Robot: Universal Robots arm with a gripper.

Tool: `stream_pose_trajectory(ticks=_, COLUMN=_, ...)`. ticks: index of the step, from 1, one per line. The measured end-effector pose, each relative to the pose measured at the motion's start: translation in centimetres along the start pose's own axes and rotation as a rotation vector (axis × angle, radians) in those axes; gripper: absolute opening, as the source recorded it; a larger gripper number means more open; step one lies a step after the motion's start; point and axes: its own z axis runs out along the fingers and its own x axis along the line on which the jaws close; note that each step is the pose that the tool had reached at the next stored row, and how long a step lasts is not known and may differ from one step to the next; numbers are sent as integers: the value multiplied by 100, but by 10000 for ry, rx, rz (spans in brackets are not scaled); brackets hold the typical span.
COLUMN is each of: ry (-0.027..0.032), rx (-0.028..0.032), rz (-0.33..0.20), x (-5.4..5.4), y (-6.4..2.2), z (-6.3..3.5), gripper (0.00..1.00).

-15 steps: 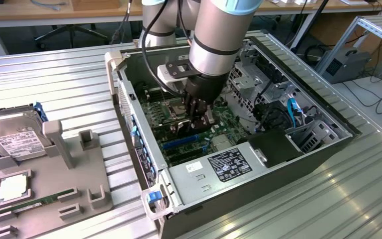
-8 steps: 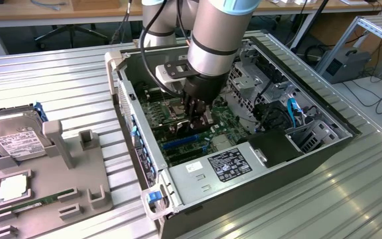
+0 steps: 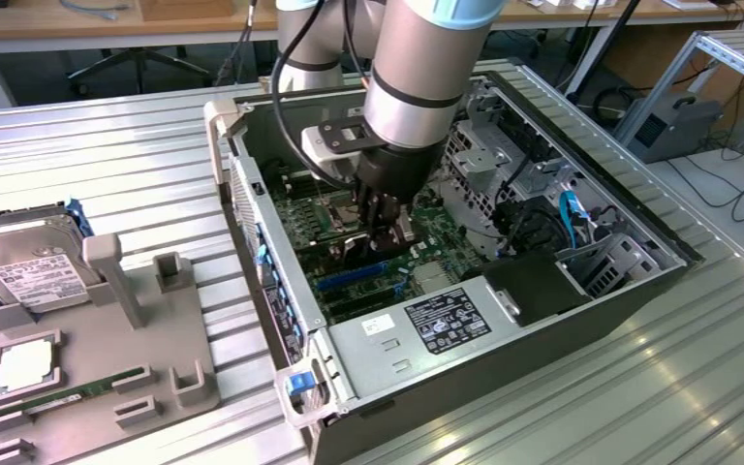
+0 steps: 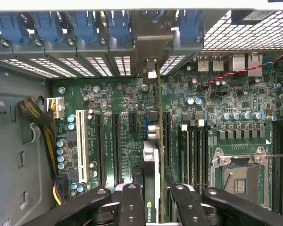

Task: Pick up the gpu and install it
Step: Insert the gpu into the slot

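**Gpu held on edge inside the computer case**

The gpu (image 4: 152, 160), a thin black expansion card with a narrow silver metal bracket at one end, is standing on edge above the green motherboard (image 4: 118, 94) in the wrist view. It is lining up with the row of long black expansion slots (image 4: 100, 146), and its bracket end is reaching the perforated rear wall under the blue plastic retaining clips (image 4: 120, 26). The pictures do not show whether its lower edge is seated in a slot.

The black gripper (image 4: 155, 197) is gripping the card from above. Its two fingers (image 4: 132, 202) are pinching the gpu between them, one against each flat face.

A white slot (image 4: 81, 146) and a bundle of yellow and black cables (image 4: 47, 141) are lying to one side of the card. The silver processor socket (image 4: 238, 176) is lying to the other side.

In the exterior view, the grey arm is reaching down into the open grey metal computer case (image 3: 372, 373), with the gripper (image 3: 387, 228) low over the board.

The case is resting on a ribbed metal surface (image 3: 101, 165). At the exterior view's left, a grey moulded fixture (image 3: 88, 358) is carrying a silver hard drive with a white label (image 3: 20, 266) and a narrow green memory stick (image 3: 55, 397), well apart from the case.
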Motion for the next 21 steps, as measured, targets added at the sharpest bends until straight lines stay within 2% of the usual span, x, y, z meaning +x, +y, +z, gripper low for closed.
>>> stream_pose_trajectory(ticks=17, ry=0, rx=0, rz=-1, x=0, y=33, z=4, gripper=27)
stream_pose_trajectory(ticks=21, ry=1, rx=0, rz=0, x=2, y=36, z=36, gripper=27)
